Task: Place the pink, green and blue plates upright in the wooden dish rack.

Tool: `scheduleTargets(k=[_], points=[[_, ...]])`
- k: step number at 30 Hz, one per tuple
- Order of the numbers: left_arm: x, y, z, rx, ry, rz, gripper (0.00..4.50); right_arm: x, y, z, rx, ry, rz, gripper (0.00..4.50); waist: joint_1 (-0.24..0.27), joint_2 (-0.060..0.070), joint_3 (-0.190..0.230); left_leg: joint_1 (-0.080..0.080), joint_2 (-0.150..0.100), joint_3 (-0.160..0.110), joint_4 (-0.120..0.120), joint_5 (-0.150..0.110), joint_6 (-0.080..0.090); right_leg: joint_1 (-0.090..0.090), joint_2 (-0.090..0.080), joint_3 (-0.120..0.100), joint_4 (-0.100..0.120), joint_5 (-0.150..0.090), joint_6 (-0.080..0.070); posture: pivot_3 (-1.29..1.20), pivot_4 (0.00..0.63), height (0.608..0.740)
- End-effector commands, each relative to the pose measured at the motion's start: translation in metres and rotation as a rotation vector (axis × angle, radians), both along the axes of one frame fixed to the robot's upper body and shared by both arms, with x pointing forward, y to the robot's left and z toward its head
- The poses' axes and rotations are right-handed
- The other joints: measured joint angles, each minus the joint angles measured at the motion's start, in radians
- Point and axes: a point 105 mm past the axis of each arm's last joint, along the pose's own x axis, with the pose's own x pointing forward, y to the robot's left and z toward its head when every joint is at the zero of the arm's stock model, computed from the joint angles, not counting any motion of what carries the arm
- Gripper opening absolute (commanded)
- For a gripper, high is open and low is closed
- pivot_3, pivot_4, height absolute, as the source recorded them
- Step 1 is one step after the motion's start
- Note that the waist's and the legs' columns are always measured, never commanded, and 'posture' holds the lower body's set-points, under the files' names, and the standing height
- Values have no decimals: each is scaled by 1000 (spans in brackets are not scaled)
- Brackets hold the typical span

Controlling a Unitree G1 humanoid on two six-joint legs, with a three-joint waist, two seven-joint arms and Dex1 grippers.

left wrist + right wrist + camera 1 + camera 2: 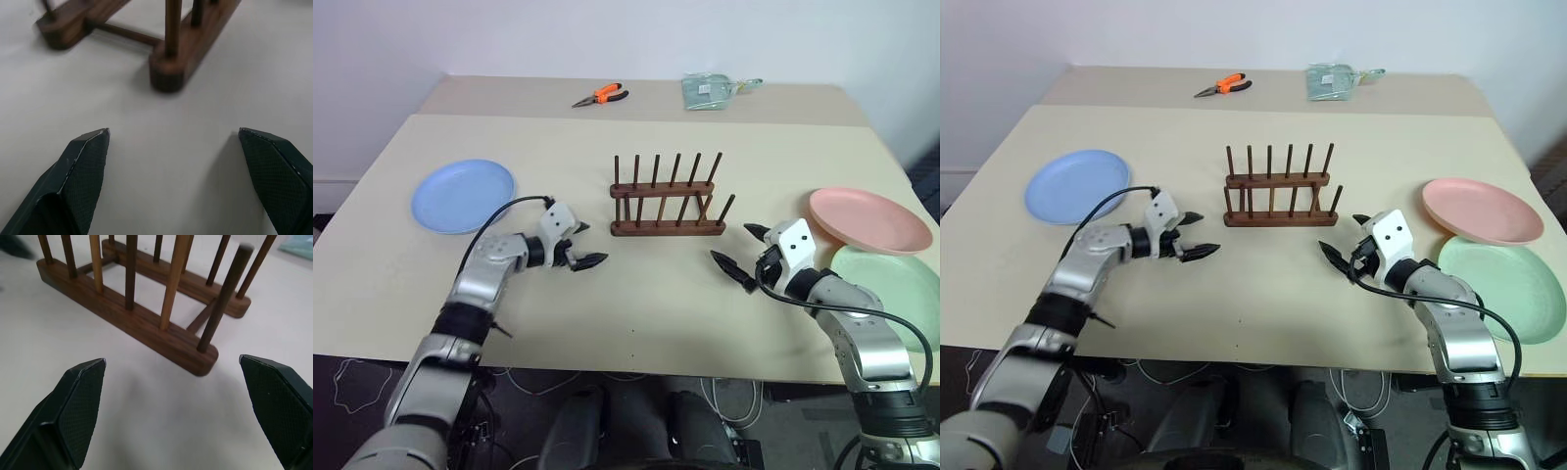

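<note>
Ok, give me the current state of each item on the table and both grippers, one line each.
wooden dish rack: upright, no plates in it.
blue plate: flat on the table, robot's left.
pink plate: flat, its near edge overlapping the green plate.
green plate: flat, robot's right.
orange-handled pliers: lying at the far edge.
left gripper: open, holding nothing.
right gripper: open, holding nothing.

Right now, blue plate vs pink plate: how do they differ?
The blue plate lies alone, flat on the table's left side; the pink plate sits on the right. The blue plate touches nothing else, while the pink plate overlaps the green plate, its rim resting on it, slightly tilted. Shared: both are round, shallow, look about the same size, and are not yet in the wooden dish rack.
</note>
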Motion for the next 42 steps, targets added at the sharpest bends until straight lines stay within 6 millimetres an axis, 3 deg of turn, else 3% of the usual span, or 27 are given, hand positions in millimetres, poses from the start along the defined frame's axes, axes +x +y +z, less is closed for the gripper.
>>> scheduleTargets(k=[1, 4, 6, 11, 12, 15, 22, 29, 30, 32, 33, 35, 38, 41, 42], points=[[1, -10, -18, 61, 34, -56, 4314, -5, 0, 12, 0, -48, -16, 4495, -3, 0, 0, 0, 0, 0, 0, 0, 0, 0, 0, 0, 0, 0, 0, 0, 150, 738], [2, -30, -19, 54, 50, -116, 4314, -7, -4, 11, -8, -51, -41, 4495, -2, 0, 0, 0, 0, 0, 1, 0, 1, 1, 1, 0, 1, 0, 1, 0, 150, 738], [2, -37, -20, 48, 52, -140, 3511, -10, -6, 9, -12, -49, -51, 4500, -1, 0, 0, 0, 0, 0, 1, 0, 1, 1, 1, -1, 1, 0, 1, 0, 150, 738], [-2, -43, -20, 23, 54, -179, 936, -15, -10, 6, -28, -37, -59, 4500, -4, -1, 0, 0, 0, 0, 2, -1, 1, 2, 1, -1, 1, 0, 2, 0, 150, 738], [-5, -43, -20, 15, 58, -193, 763, -15, -12, 5, -33, -35, -60, 4500, -5, -1, 0, 1, 0, 0, 3, -1, 1, 2, 1, -1, 2, 0, 2, 0, 150, 738], [-14, -44, -20, 3, 57, -247, 771, -16, -18, 5, -50, -30, -68, 4500, -7, -1, 0, 1, 1, 0, 3, -1, 1, 2, 2, -1, 3, 0, 3, 0, 150, 738], [-62, -49, -16, 28, 44, -474, 771, -27, -63, 3, -148, 12, -152, 4500, -4, 0, -1, 1, 1, 0, 2, -1, 2, 2, 2, 0, 2, 0, 2, 0, 150, 738], [-54, -31, -26, 96, 45, -350, 4166, -39, -76, -2, -203, 68, -149, 4500, -6, 0, -1, 1, 1, 0, 3, -1, 2, 2, 2, 0, 3, 0, 2, 0, 150, 738], [-54, -25, -27, 105, 55, -331, 4419, -42, -77, -4, -211, 83, -141, 4500, -7, 0, -1, 1, 2, 0, 3, -1, 2, 2, 2, 0, 3, 0, 2, 0, 150, 738], [-58, -12, -30, 115, 94, -310, 4419, -49, -75, -5, -206, 111, -116, 4500, -12, 0, -1, 1, 2, 0, 2, -1, 2, 2, 2, 0, 3, 0, 2, 0, 150, 738], [-64, -7, -30, 111, 121, -311, 4235, -52, -72, -6, -197, 127, -93, 4240, -15, 0, -1, 2, 2, 0, 2, -1, 2, 2, 2, 0, 3, 0, 2, 0, 150, 738], [-79, -2, -30, 89, 177, -332, 3443, -61, -59, -10, -181, 172, -15, 3645, -27, 1, -2, 3, 3, 0, 1, -1, 2, 2, 3, 1, 4, 0, 2, 0, 150, 738], [-103, -9, -27, 42, 234, -381, 2024, -66, -38, -14, -158, 205, 70, 2186, -35, 3, -3, 5, 4, 0, 1, -1, 2, 3, 2, 2, 4, -1, 0, 0, 150, 738], [-110, -27, -25, 3, 241, -366, 609, -66, -24, -24, -159, 229, 111, 684, -26, 3, -3, 6, 5, 0, 2, -1, 1, 5, 1, 3, 4, -2, -2, 0, 150, 738], [-111, -33, -26, -6, 243, -358, 546, -64, -20, -28, -162, 234, 116, 92, -22, 3, -3, 6, 5, 0, 2, -1, 1, 5, 1, 2, 2, -2, -2, 0, 150, 738]])
